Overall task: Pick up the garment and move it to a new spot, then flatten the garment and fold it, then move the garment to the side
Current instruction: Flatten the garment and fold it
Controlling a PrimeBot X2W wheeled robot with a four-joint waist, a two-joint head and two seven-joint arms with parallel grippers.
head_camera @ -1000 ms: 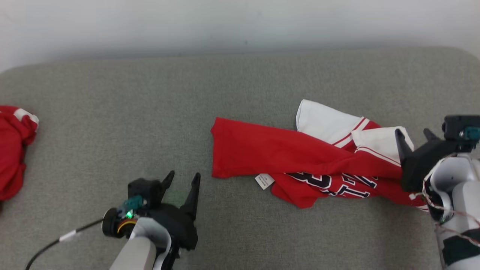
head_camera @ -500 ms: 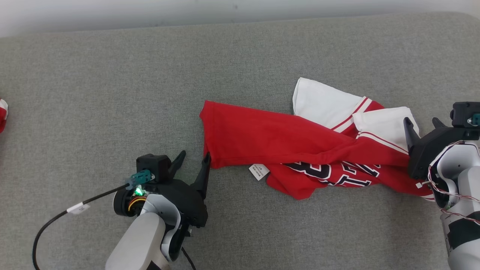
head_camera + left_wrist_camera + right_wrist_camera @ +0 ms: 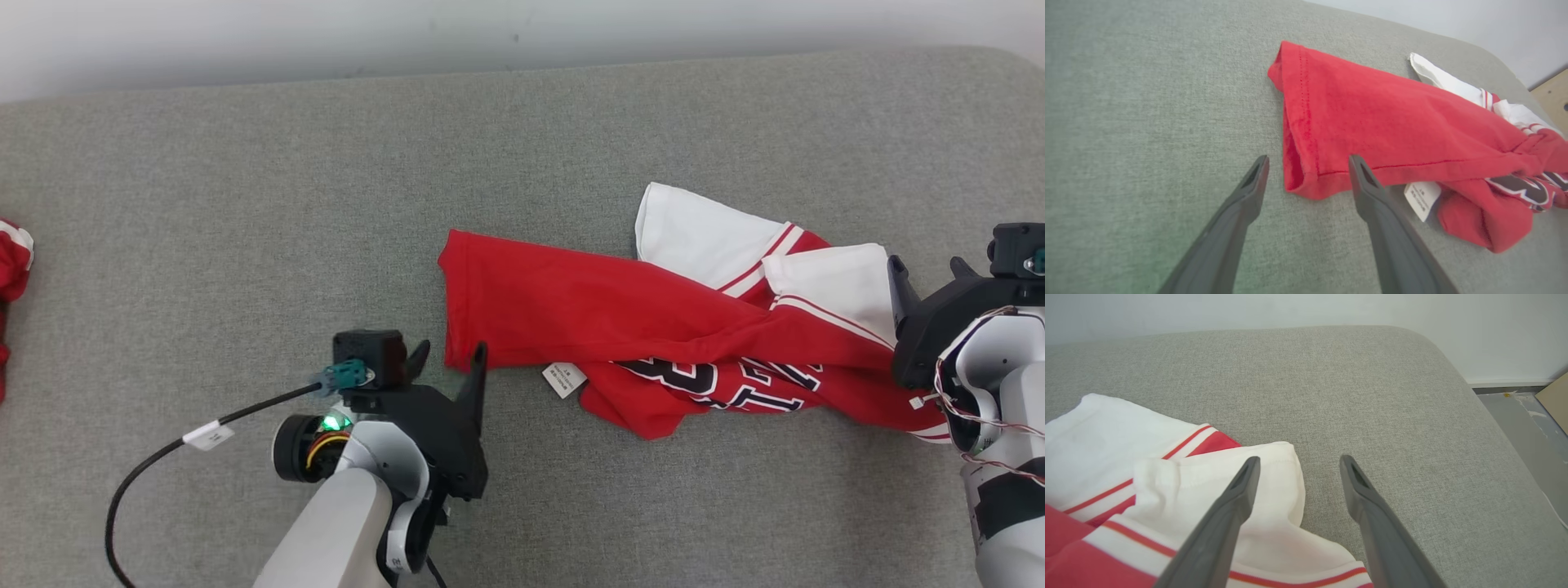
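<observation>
The work surface is a grey woven pad (image 3: 245,204) with rounded corners, its far edge meeting a plain white wall (image 3: 326,33). Past its right corner, the right wrist view shows a grey floor (image 3: 1515,416) and a tan board (image 3: 1555,396). The shirt (image 3: 588,310), red with white sleeves and dark lettering, lies crumpled on the right half of the pad, with a white label (image 3: 563,380) sticking out at its near edge. The left gripper (image 3: 451,349) has its fingers spread, and the shirt's near-left hem corner lies between them. The right gripper (image 3: 925,265) is spread too, at the shirt's right end with one finger over a white sleeve, pinching nothing. Another red cloth (image 3: 10,261) sits at the pad's far left
</observation>
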